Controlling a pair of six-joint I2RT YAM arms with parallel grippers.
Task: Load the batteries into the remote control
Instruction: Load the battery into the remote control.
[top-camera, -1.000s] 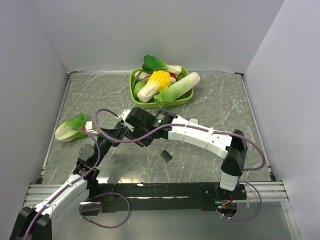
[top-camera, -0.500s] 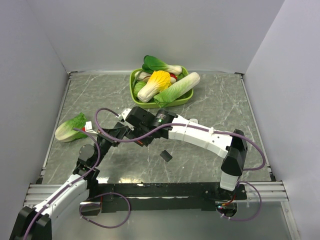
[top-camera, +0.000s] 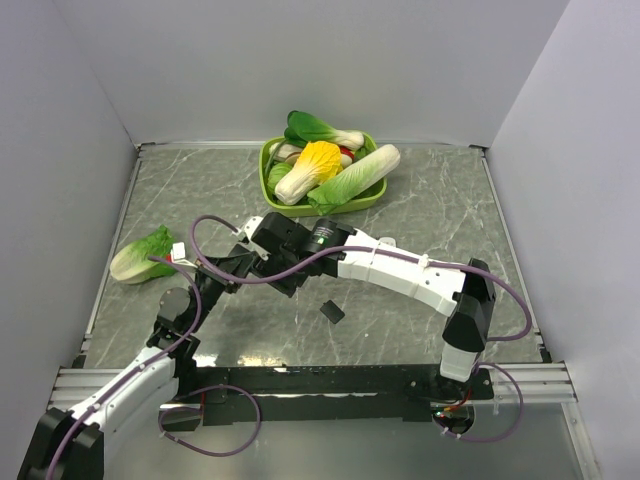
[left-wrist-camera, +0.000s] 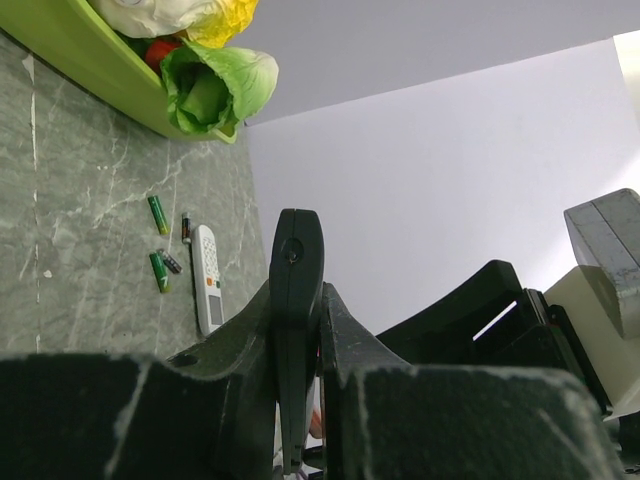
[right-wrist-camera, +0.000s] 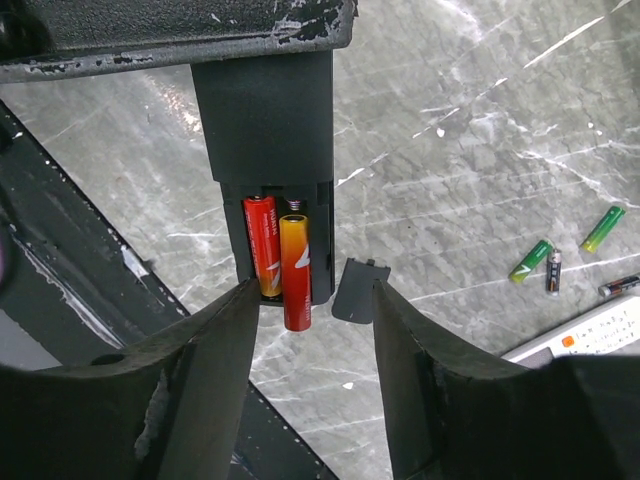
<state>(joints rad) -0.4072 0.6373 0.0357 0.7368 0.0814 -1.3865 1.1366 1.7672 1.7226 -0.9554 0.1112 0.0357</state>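
Note:
My left gripper (top-camera: 228, 268) (left-wrist-camera: 298, 300) is shut on the black remote control (left-wrist-camera: 296, 270), held on edge above the table. In the right wrist view the remote (right-wrist-camera: 265, 120) shows its open compartment with two red-orange batteries: one (right-wrist-camera: 261, 245) lies seated, the other (right-wrist-camera: 296, 272) sticks out past the remote's end. My right gripper (right-wrist-camera: 315, 300) (top-camera: 258, 248) is open, its fingers on either side of that end and holding nothing. Several loose green batteries (right-wrist-camera: 530, 260) (left-wrist-camera: 159, 271) lie on the table. The black cover (right-wrist-camera: 358, 291) (top-camera: 331, 311) lies loose below.
A white remote (left-wrist-camera: 207, 278) (right-wrist-camera: 590, 335) lies next to the loose batteries. A green bowl (top-camera: 266, 160) of toy vegetables stands at the back centre. A toy cabbage (top-camera: 140, 258) lies at the left. Grey walls enclose the table.

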